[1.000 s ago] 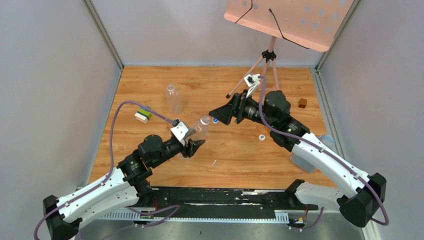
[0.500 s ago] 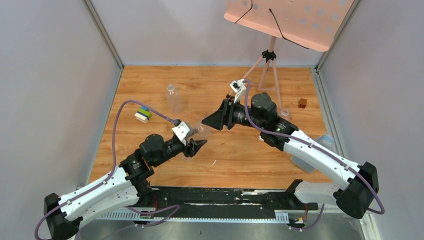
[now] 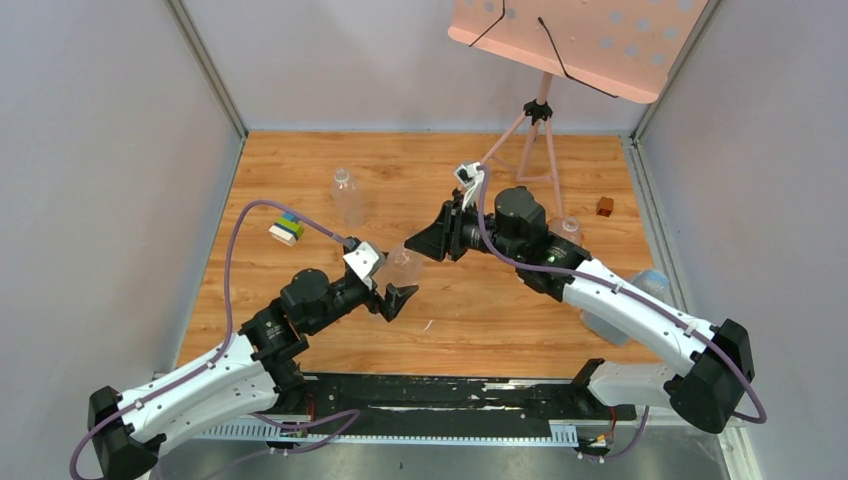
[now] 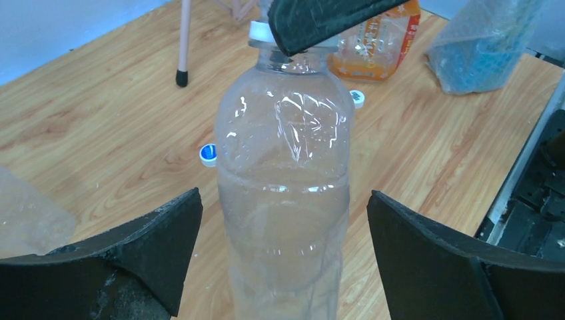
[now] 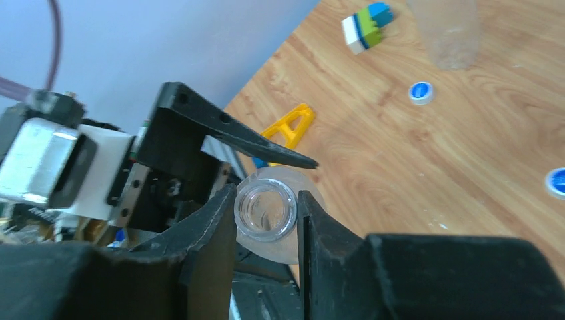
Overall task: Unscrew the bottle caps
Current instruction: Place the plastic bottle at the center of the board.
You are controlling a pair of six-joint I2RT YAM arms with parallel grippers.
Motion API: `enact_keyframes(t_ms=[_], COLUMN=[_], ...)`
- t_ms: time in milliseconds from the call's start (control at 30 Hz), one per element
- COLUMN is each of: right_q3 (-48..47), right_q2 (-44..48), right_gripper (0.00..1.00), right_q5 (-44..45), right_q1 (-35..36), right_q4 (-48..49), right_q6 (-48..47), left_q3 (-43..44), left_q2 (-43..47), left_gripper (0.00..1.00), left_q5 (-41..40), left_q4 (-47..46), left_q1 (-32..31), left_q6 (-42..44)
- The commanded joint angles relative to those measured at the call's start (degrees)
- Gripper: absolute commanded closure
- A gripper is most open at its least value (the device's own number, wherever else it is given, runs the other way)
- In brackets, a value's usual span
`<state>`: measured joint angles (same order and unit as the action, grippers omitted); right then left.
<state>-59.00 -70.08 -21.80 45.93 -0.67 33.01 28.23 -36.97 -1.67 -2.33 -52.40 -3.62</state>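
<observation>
A clear plastic bottle hangs tilted between the two arms. My right gripper is shut on the bottle's top, which looks like a clear ring from above. One right finger hides most of that top in the left wrist view, where only a white rim shows. My left gripper is open, its fingers standing apart from the bottle body on both sides. Loose bottle caps lie on the table: a blue one and a white one.
A second clear bottle stands at the back left beside a coloured block stack. A music stand's tripod is at the back. A brown cube, an orange-labelled bottle and a bluish bottle lie right.
My right gripper moved left onto the bottle's top and shut on it. My left gripper opened and let go of the bottle body.
</observation>
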Motion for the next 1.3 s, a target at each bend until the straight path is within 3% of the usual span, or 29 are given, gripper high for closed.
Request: enact_keyframes(t_ms=[0,233,367,700,1033,1267], right_q3=[-3.41,-3.30,-3.78,-4.18,-2.85,-3.31], right_q2=[1.04,-1.01,-4.95,-10.39,-10.04,-10.17], right_gripper=[1.00,1.00,1.00,0.91,0.59,0.53], right_q5=[10.51,38.23,46.04,46.97,44.76,44.88], right_q1=[0.16,0.14,0.13,0.17,0.05,-0.06], right_q4=[-5.22,-8.09,-8.00,-7.60,-7.89,-8.32], right_q6=[-8.77,-17.30,-20.60,-19.77,-17.99,-17.90], left_q3=[-0.12,0.64,0.93,1.04,0.87,0.80], left_q2=[-0.09,-1.11,-0.96,0.15,1.59,1.25], left_gripper=[0.00,0.00,0.00,0.00,0.00,0.00], left_q5=[-5.57,-14.59,-17.18,-19.04,-20.23,-20.07], left_q4=[-0.71,4.06,5.94,8.61,9.27,9.16], left_q1=[0.00,-0.05,-0.05,-0.07,-0.04,0.01], left_q6=[-2.00,-5.75,-6.90,-7.60,-7.44,-7.62])
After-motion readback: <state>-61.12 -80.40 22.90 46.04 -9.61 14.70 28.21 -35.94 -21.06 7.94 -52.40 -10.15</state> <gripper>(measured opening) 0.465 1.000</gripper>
